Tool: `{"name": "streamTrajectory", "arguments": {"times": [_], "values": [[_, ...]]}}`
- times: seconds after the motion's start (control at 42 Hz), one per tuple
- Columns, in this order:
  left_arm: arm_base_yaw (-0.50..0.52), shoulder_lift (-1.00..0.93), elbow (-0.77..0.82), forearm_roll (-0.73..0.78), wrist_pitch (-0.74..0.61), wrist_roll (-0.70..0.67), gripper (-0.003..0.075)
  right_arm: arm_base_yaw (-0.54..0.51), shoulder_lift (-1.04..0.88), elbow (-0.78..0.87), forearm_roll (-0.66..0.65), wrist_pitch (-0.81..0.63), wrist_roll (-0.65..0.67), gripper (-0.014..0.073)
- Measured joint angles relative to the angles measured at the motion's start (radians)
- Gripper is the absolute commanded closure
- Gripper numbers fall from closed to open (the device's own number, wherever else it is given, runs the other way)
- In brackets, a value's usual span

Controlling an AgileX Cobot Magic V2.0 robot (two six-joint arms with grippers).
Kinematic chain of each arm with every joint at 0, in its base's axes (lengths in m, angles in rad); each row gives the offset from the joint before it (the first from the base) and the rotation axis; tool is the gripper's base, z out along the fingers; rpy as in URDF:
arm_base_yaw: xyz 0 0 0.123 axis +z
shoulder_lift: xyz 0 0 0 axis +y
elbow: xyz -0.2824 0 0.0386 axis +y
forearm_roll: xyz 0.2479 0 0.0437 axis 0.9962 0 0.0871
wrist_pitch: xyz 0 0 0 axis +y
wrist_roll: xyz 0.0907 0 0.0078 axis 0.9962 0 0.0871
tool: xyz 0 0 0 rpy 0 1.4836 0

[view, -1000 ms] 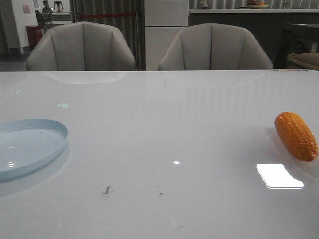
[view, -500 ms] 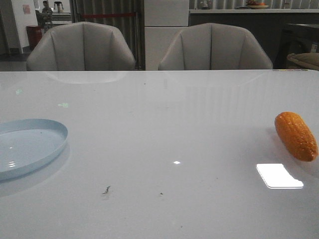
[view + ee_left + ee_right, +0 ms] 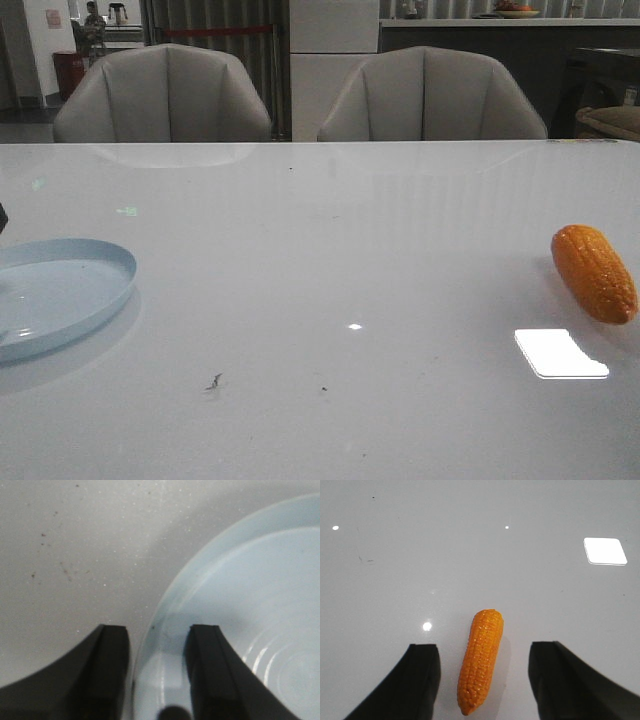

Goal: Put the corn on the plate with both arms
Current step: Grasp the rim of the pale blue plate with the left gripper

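Clear of corn (image 3: 480, 661), right gripper (image 3: 485, 680) spread — hovering

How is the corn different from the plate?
The corn is orange, while the plate is pale blue. The corn is long, tapered and bumpy; the plate is round, flat and smooth. The corn lies at the table's right side, clear of the open fingers of the right pincer; the plate sits at the left side, with the open left pincer straddling its rim. Both rest on the same white table, and neither is gripped.
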Motion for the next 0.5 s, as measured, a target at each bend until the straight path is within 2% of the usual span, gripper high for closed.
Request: {"name": "streamTrajectory", "arguments": {"times": [0.024, 0.214, 0.5], "values": [[0.0, 0.0, -0.002, 0.0, 0.0, 0.0, 0.0635, 0.0, 0.0, 0.0, 0.0, 0.0, 0.0, 0.0095], [0.002, 0.002, -0.032, -0.009, 0.054, -0.002, 0.0624, 0.0, 0.0, 0.0, 0.0, 0.002, 0.0, 0.0095], [0.002, 0.028, -0.244, -0.01, 0.292, -0.002, 0.0624, 0.0, 0.0, 0.0, 0.0, 0.004, 0.0, 0.0095]]}}
